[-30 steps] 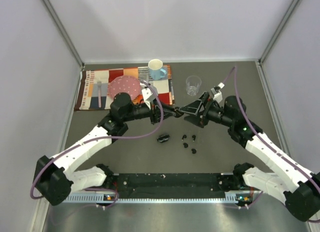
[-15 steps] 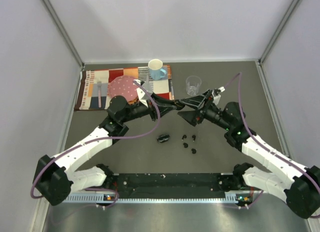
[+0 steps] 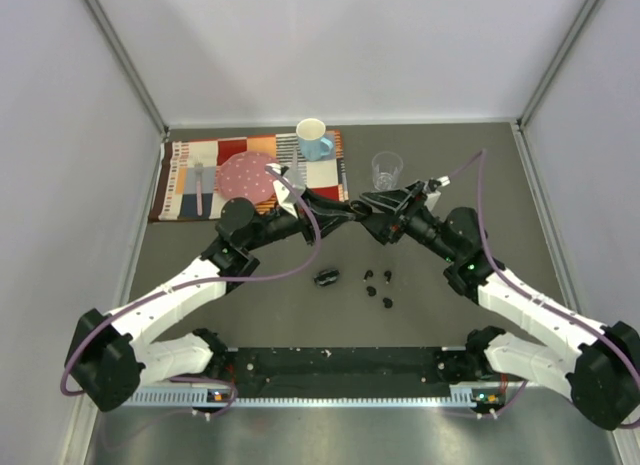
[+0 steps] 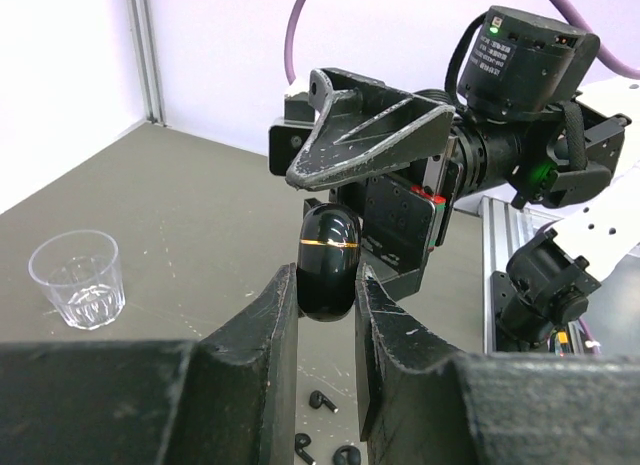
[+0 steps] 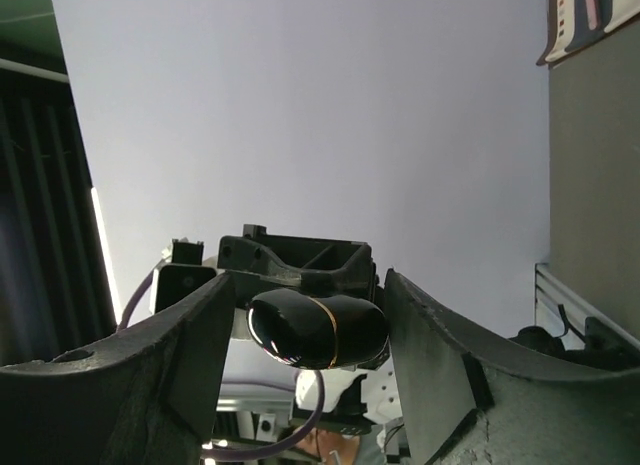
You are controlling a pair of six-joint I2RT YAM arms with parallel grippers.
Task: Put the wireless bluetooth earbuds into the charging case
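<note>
My left gripper (image 4: 327,285) is shut on the lower half of a glossy black oval charging case (image 4: 328,257) with a thin gold seam, held upright above the table. My right gripper (image 5: 308,281) faces it and straddles the case from top to bottom. Its fingers (image 4: 370,150) stand close at either end, and a slim gap still shows at one end. In the top view the two grippers (image 3: 352,211) (image 3: 373,206) meet tip to tip in mid-table. Several tiny black earbuds (image 3: 378,285) lie loose on the table just in front of them, also visible below my left fingers (image 4: 322,401).
A second black case (image 3: 326,277) lies left of the earbuds. A clear plastic cup (image 3: 387,170) stands behind the right gripper. At the back left, a patterned placemat (image 3: 190,165) carries a pink plate (image 3: 248,175) and a blue mug (image 3: 314,139).
My right gripper has moved left up to the held case, and its jaws have narrowed around it. The left gripper has shifted the case slightly upward, still shut on it.
</note>
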